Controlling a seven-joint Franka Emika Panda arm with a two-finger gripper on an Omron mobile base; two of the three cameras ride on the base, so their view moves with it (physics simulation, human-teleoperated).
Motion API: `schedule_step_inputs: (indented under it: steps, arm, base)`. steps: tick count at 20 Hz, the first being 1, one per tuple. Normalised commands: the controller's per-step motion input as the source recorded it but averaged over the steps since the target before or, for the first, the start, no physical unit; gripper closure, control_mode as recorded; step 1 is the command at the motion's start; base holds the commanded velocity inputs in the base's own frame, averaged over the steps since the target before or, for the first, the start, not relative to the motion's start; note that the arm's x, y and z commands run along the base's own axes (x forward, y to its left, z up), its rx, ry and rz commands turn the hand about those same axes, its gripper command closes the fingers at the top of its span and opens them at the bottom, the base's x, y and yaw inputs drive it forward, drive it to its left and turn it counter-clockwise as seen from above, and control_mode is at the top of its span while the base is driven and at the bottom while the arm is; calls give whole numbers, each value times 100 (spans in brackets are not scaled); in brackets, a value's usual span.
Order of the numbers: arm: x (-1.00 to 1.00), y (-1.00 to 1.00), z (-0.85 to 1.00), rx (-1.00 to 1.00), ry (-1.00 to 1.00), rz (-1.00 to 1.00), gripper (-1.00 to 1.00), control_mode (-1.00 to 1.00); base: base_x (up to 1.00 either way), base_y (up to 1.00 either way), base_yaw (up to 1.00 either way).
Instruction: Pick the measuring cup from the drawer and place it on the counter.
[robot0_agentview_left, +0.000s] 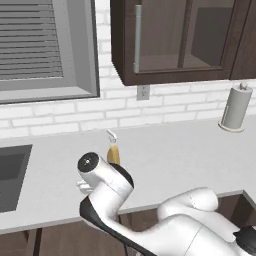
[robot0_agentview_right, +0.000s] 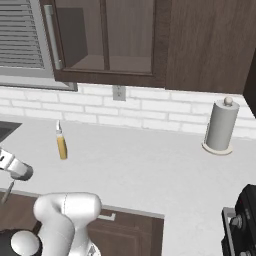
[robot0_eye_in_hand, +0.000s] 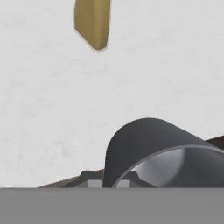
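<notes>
The measuring cup (robot0_eye_in_hand: 162, 153), round, grey and metallic, looms in the lower right of the hand view, its open mouth facing the camera. My gripper (robot0_eye_in_hand: 108, 183) is shut on its wall, one fingertip on each side. The cup hangs over the front part of the pale counter (robot0_eye_in_hand: 52, 109). In the right base view the cup (robot0_agentview_right: 22, 172) sits at the far left with its thin handle (robot0_agentview_right: 6, 194) slanting down. In the left base view my wrist (robot0_agentview_left: 95, 167) covers most of the hand. Dark brown drawer wood (robot0_agentview_right: 130, 225) shows below the counter's front edge (robot0_agentview_right: 135, 212).
An amber bottle with a white nozzle (robot0_agentview_left: 113, 150) stands on the counter just beyond the gripper. A paper-towel roll (robot0_agentview_left: 236, 107) stands at the back right. The dark sink basin (robot0_agentview_left: 10, 175) lies to the left. A glass-fronted cabinet (robot0_agentview_left: 165, 40) hangs above.
</notes>
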Motion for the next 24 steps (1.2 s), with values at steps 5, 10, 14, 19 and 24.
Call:
schedule_step_inputs:
  steps: [5,10,14,19,24]
  arm:
    - [100,-14,-24,1,26,0,100,-100]
    - [90,-16,-7,0,9,-2,-100,-100]
    - [0,53,-8,-12,3,0,-100,-100]
    - [-58,23,68,-2,-15,-1,-100,-100]
    - [-100,-78,97,5,-46,0,-100,-100]
  base:
    - [0,0,0]
    - [0,0,0]
    - [0,0,0]
    - [0,0,0]
    - [0,0,0]
